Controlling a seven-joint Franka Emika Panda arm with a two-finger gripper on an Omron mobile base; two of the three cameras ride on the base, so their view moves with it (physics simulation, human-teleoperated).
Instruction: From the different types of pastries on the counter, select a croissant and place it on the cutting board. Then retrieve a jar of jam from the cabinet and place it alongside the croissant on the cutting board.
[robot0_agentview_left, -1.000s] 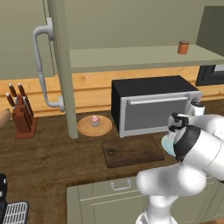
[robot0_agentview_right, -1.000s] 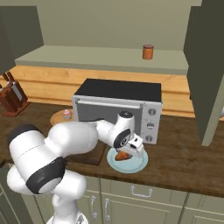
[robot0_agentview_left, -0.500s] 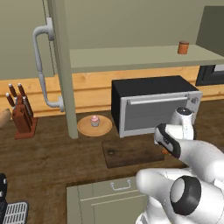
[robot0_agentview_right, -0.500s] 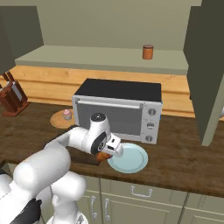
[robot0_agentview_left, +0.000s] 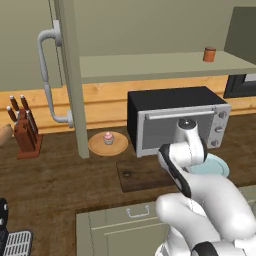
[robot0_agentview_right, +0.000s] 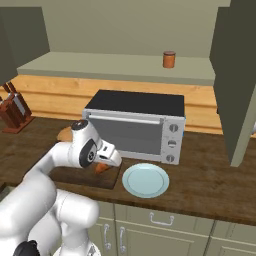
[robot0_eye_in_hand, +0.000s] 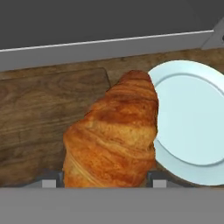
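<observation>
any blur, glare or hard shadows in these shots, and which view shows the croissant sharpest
Hand view: croissant large and fairly crisp, flaky ridges readable, no glare on the pale blue plate. Right base view: flat even light, only a small orange bit of croissant beside the gripper, soft shadow under the toaster oven. Left base view: no blur, cutting board dark and low in contrast.

Flaky, glossy croissant; matt wood-grain cutting board; smooth plate.

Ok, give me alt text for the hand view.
A golden-brown croissant sits clamped in the gripper, held above the dark wooden cutting board. A pale blue plate lies on the counter beside the board, with a grey appliance front behind.
</observation>
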